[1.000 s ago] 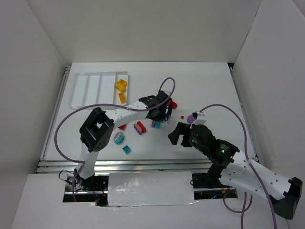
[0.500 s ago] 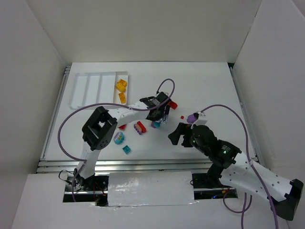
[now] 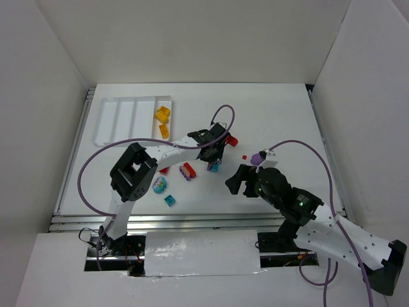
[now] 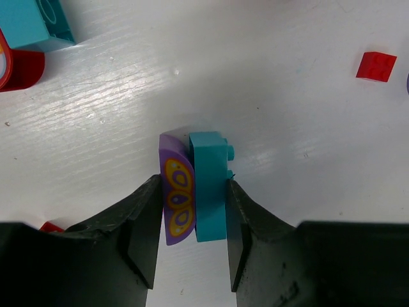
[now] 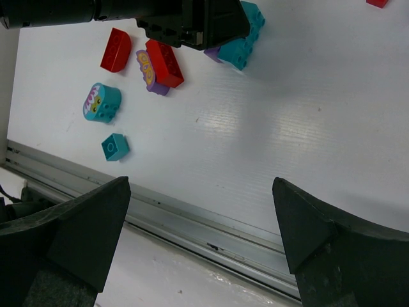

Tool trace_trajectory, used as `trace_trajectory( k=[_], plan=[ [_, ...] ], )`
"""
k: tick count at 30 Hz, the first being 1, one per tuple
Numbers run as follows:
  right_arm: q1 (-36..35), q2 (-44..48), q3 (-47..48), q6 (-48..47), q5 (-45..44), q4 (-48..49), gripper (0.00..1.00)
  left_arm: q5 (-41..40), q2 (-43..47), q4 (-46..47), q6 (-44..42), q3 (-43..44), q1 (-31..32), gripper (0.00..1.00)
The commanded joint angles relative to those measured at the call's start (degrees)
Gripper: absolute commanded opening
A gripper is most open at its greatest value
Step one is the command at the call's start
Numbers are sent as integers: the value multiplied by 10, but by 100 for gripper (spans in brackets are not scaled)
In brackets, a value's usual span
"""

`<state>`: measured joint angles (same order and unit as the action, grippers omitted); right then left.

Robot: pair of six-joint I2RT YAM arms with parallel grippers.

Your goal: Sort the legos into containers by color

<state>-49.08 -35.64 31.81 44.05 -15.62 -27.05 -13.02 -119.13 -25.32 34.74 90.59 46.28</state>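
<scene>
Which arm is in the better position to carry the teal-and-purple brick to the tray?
Left. The left gripper has its fingers pressed against both sides of the teal-and-purple brick. The right gripper hangs open, well apart from that brick.

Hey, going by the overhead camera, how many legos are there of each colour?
Yellow: 3, all in the tray
Red: 4
Teal: 3
Purple: 1
Total: 11 in that view. A brick with a purple piece joined on counts by its main colour; the left arm may hide more.
</scene>
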Motion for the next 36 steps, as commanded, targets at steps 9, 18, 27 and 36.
trace_trajectory(
  k=[9, 18, 27, 36],
  plan=[
    [1, 10, -5, 2, 0, 17, 100, 7, -29, -14, 2, -2, 2, 62],
    [1, 13, -5, 3, -2, 19, 99, 14, -24, -9, -2, -4, 2, 35],
    [3, 26, 10, 44, -27, 4, 100, 75, 136, 133, -55, -136, 20, 0],
    [12, 104, 46, 114, -74, -22, 96, 185, 304, 360, -172, -314, 90, 0]
  ],
)
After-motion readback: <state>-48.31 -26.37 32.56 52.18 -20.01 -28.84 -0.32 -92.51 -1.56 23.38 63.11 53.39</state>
